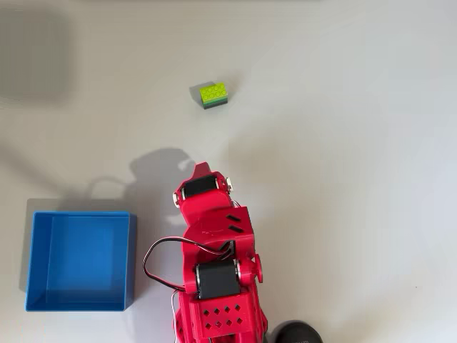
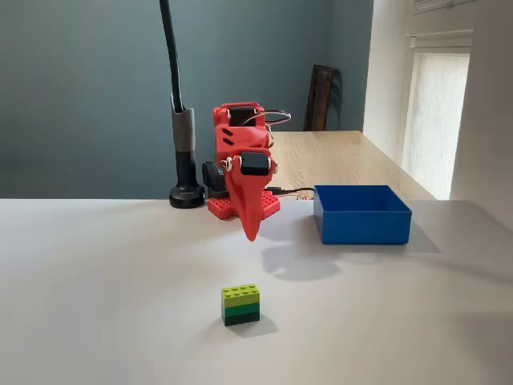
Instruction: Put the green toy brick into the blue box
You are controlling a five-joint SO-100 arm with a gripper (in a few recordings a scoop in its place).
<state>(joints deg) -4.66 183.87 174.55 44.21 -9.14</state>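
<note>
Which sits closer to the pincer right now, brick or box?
The green toy brick, straight ahead of the pincer tip; the blue box sits back beside the arm's base.

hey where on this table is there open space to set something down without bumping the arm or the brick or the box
In the overhead view, the whole right side of the table is bare, and so is the top left above the blue box. The strip between the green toy brick and the gripper has room for something small. The gap between the box and the red arm is tight.
</note>
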